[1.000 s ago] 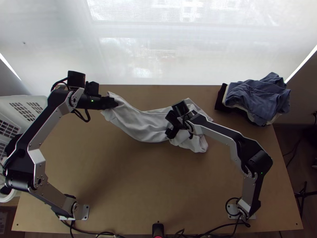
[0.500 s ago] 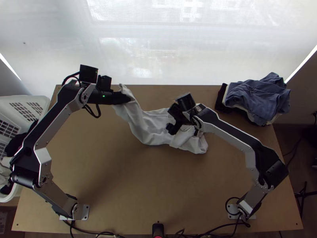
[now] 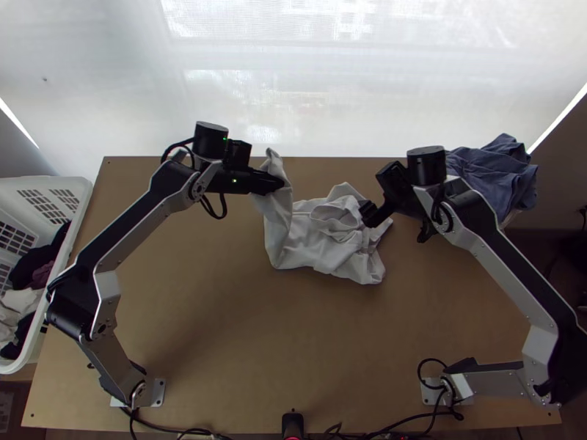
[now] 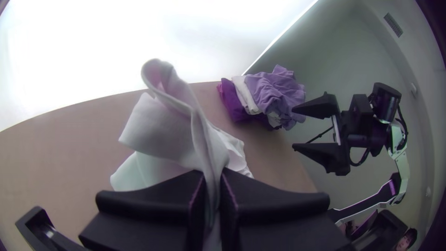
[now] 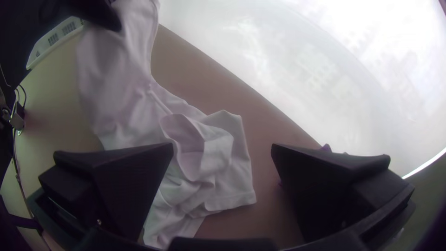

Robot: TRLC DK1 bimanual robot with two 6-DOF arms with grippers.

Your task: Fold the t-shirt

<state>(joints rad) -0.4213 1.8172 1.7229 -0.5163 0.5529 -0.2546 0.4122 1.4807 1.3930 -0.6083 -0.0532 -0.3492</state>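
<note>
The surface (image 3: 220,323) looks like smooth, matt wood; the t-shirt (image 3: 315,246) is matt cloth, the basket (image 3: 44,184) smooth plastic, the arm links (image 3: 116,359) satin metal.

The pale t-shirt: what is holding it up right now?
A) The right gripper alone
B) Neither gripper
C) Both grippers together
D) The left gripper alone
D: the left gripper has its fingers closed on one end of the t-shirt, raised off the table, while the right gripper's fingers stand wide apart with no cloth pinched between them.
</note>
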